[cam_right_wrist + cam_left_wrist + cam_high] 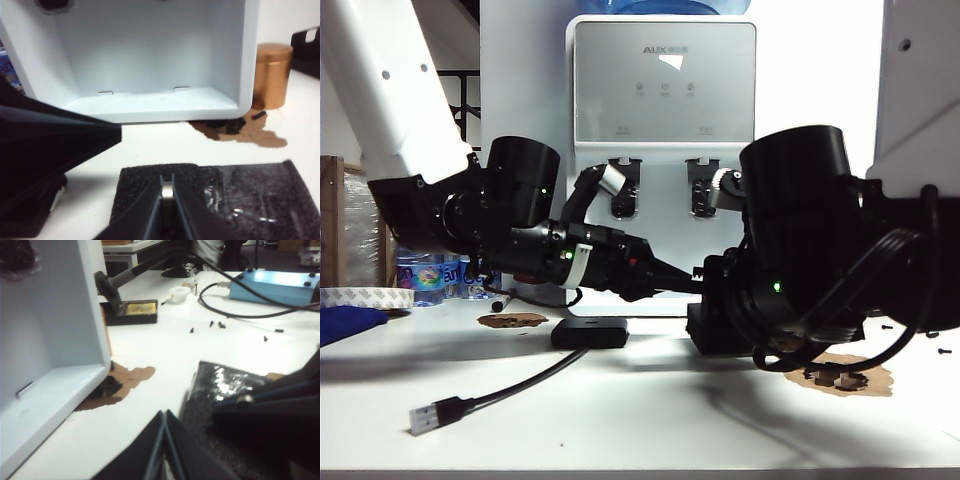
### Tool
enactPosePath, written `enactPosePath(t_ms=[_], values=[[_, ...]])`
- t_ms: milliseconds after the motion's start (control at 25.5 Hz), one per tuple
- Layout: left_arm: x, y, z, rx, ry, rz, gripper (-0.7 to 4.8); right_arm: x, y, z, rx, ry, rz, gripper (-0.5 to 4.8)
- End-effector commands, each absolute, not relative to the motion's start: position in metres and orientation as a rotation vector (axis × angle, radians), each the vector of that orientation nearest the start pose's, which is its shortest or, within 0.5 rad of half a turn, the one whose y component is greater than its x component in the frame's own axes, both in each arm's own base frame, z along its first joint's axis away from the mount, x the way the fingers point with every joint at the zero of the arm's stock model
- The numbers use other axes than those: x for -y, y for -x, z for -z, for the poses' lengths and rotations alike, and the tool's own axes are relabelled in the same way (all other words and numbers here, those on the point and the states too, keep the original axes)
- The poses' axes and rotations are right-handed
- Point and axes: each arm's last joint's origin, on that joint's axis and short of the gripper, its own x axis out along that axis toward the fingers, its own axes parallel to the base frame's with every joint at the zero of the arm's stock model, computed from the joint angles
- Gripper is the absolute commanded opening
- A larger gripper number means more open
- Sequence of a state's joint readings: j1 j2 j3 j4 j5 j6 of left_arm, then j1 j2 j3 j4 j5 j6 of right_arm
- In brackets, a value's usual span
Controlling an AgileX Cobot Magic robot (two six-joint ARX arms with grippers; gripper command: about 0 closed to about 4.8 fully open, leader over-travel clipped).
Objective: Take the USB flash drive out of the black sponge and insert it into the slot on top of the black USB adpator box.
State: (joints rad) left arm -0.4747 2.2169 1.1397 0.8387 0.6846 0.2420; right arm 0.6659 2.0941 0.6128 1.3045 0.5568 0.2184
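White tabletop filled your working area, with a water dispenser [664, 110] standing at the back of it. Taking the black sponge [235, 192] as your landmark and working outward from it: nearest of all, your right gripper [167, 192] sat on the sponge's top face, its jaws pinched together on the USB flash drive [167, 190]. Only a small silver end of the drive showed between the fingertips, so it looked upright, long axis pointing up out of the foam; how much of it was buried you could not tell. The sponge itself looked coarse and matte, with shiny clear tape wrapped over one part.

Your left gripper [164, 440] lay just beside the sponge's edge, jaws closed and holding nothing, its tip aimed toward the foam. The right arm was plainly the nearer one to the drive.

A short way off from the sponge, on the left arm's side, the black USB adpator box [589, 332] lay flat, its cable running forward to a silver plug [424, 417]. The slot in its top could not be made out. By my reckoning, the coming move called for a straight pull upward along the drive's axis.
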Motion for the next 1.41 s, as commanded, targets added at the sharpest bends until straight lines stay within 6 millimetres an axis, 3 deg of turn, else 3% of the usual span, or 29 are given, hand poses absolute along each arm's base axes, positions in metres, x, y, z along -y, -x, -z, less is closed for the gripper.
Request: enactPosePath(t_ms=[39,548,783,1058,1253,1410], values=[[0.22,-0.375,-0.107,-0.122,-0.165,1.248,-0.05,-0.188,-0.265,-0.079,-0.144,-0.146,-0.092,-0.03],[0.218,-0.365,-0.094,-0.281,-0.084,1.489,-0.05,-0.193,-0.265,-0.091,-0.091,-0.095,-0.236,-0.03],[0.216,-0.358,-0.077,-0.358,-0.257,1.45,-0.05,-0.193,-0.265,-0.094,-0.079,-0.083,-0.25,-0.03],[0.216,-0.358,-0.077,-0.341,-0.273,1.451,-0.05,-0.193,-0.265,-0.096,-0.07,-0.082,-0.249,-0.03],[0.217,-0.361,-0.079,-0.306,-0.303,1.408,-0.05,-0.193,-0.265,-0.119,0.006,-0.035,-0.253,-0.03],[0.218,-0.37,-0.094,-0.154,-0.297,1.342,-0.05,-0.188,-0.262,-0.158,0.127,-0.034,-0.259,-0.03]])
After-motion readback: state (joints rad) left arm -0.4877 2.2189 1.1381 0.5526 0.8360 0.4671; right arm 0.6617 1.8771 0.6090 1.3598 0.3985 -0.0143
